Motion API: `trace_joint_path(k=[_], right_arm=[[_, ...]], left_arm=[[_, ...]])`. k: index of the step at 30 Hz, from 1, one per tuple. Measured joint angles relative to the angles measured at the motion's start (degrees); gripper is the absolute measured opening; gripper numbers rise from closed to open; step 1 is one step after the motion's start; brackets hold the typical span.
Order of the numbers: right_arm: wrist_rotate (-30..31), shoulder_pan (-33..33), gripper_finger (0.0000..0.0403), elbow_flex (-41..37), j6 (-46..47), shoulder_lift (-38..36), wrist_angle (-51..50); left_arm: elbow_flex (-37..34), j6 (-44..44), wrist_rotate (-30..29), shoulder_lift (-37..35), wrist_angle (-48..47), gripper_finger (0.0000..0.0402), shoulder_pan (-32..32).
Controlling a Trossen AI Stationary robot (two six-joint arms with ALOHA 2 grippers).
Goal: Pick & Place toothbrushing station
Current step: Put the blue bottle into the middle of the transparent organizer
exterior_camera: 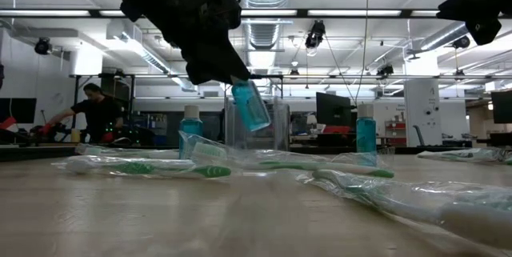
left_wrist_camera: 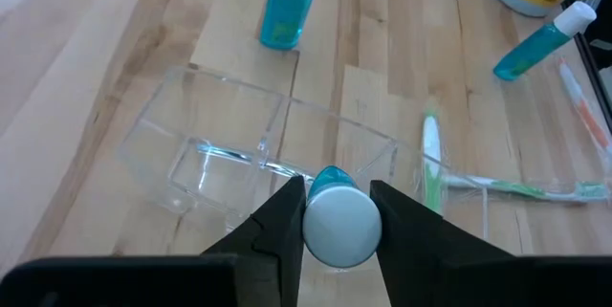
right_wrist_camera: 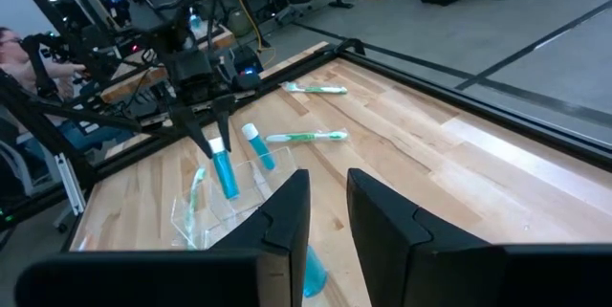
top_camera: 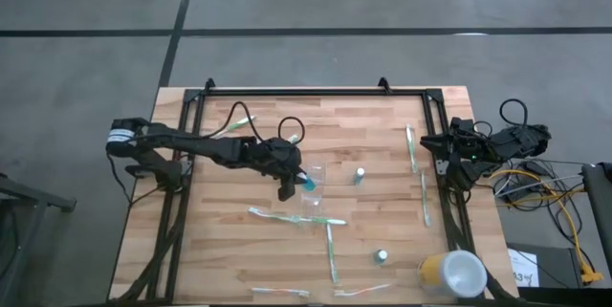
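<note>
From above, the left gripper (top_camera: 292, 177) holds a teal tube (top_camera: 308, 181) over the clear cup (top_camera: 316, 177) at mid-table. Level view: the tube (exterior_camera: 250, 105) hangs tilted. Left wrist: fingers (left_wrist_camera: 277, 226) clamp its white cap (left_wrist_camera: 341, 223). Right gripper (right_wrist_camera: 327, 213), at the table's right edge, stands slightly apart, empty.

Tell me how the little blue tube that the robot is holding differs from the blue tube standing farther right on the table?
The held tube hangs tilted in the left tool above the clear cup; the standing tube rests upright on the table. The held tube is gripped near its white cap; nothing touches the standing tube. Both are blue with white caps and look the same size.
</note>
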Motion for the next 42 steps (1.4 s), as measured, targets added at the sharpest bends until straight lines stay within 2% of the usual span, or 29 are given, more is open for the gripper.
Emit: trace_joint_path(k=[12, 24, 30, 33, 38, 42], right_arm=[[0.01, 0.0, 0.0082, -0.01, 0.02, 0.0, 0.0], [0.01, 0.0, 0.0068, 0.0, 0.01, 0.02, -0.02], [0.0, 0.0, 0.0073, 0.0, 0.02, 0.02, 0.01], [0.01, 0.0, 0.0077, 0.02, 0.01, -0.01, -0.01], [0.02, 0.0, 0.0079, 0.0, 0.02, 0.02, 0.01], [0.0, 0.0, 0.0072, 0.02, 0.01, 0.02, -0.01]], left_arm=[[0.0, -0.08, 2.64, 0.0, -0.02, 0.0124, 0.02], [0.0, -0.31, 3.38, -0.01, 0.55, 0.0132, 0.02], [0.82, -0.15, 3.33, -0.54, 1.3, 0.0133, 0.08], [1.51, -0.22, 1.34, -1.56, 1.08, 0.0133, 0.13], [2.57, -0.43, -3.38, -4.55, -4.77, 0.0133, 0.17], [2.97, -4.46, -8.02, -6.85, -9.94, 0.0133, 0.18]])
